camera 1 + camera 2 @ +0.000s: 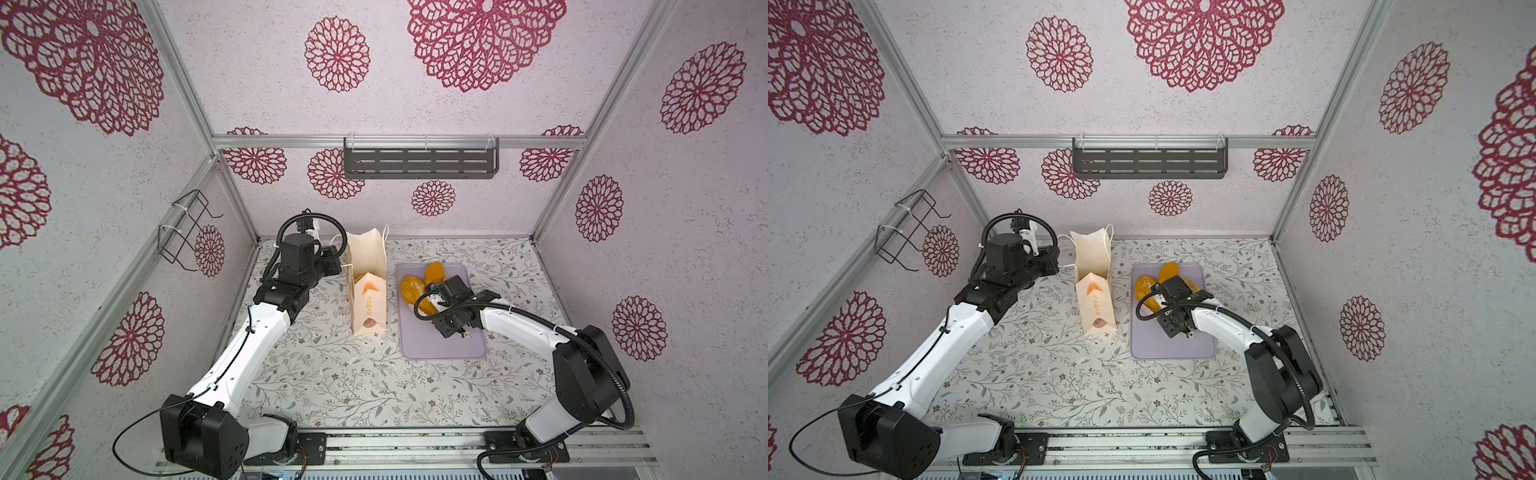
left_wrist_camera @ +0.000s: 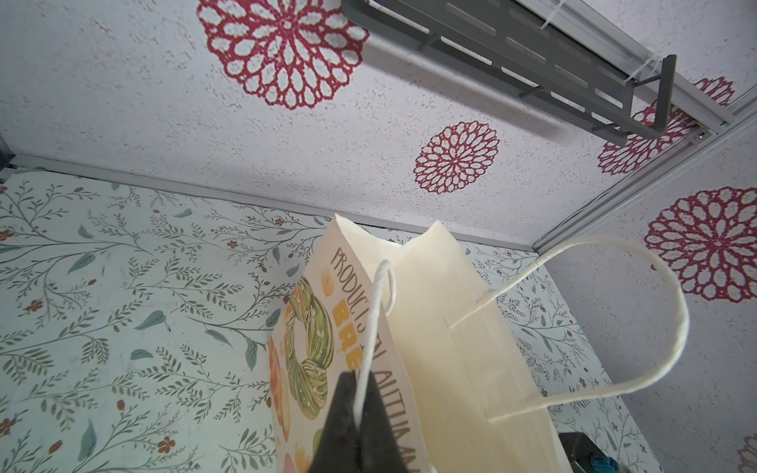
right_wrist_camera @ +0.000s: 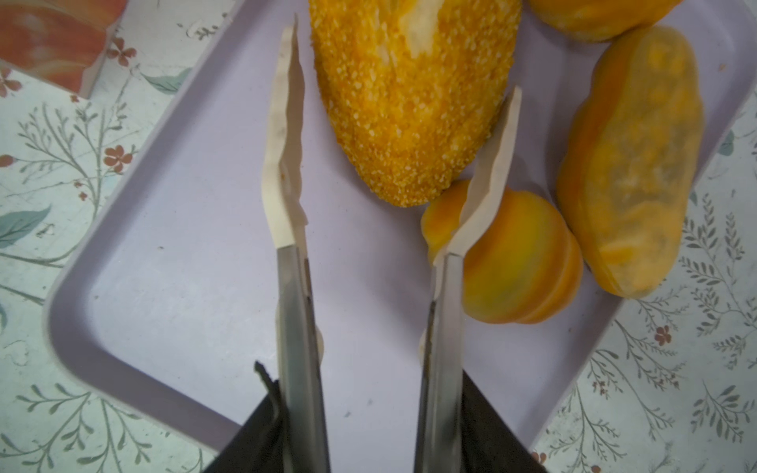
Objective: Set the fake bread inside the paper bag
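My left hand [image 2: 359, 383] pinches the cord handle [image 2: 379, 311] of the paper bag [image 2: 450, 348], which reads "PRODUCTS" and "BRE". My right hand [image 3: 370, 434] grips spread tongs [image 3: 295, 311] by the fake bread [image 3: 409, 102] on the lilac tray [image 3: 184, 266].

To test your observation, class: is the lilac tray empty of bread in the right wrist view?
No: a crumbed loaf and a ribbed roll lie on the lilac tray.
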